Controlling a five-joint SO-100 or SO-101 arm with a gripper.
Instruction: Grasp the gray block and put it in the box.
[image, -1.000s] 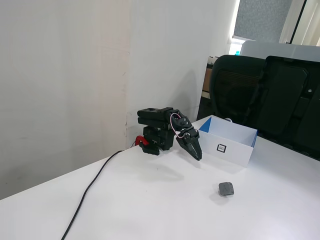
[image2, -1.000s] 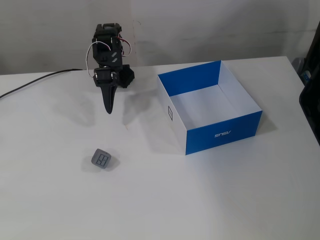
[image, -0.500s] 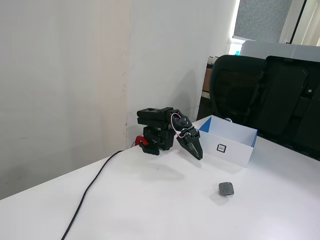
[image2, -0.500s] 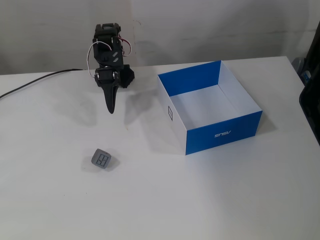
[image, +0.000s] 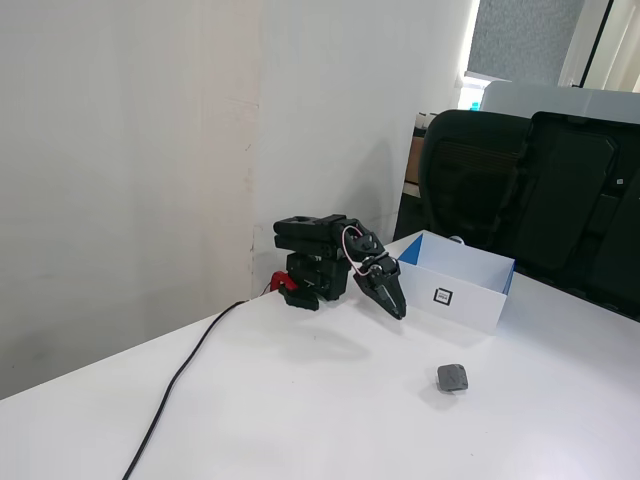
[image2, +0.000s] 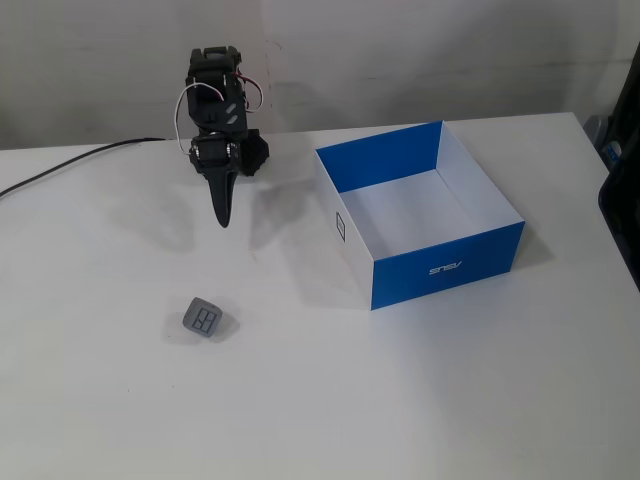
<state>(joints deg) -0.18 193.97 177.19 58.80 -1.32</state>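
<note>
White-floored box (image2: 420, 213) sits empty; gray block (image2: 205, 318) lies outside.

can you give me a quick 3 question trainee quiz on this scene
1. True or false: the small dark gray squarish block lies inside the low white and blue cardboard box.
2. Are the black end effector's fingers together or spread?
3. In a fixed view, the block lies on the white table: A) right of the box B) left of the box C) behind the arm.

Key: 1 false; 2 together; 3 B.
</note>
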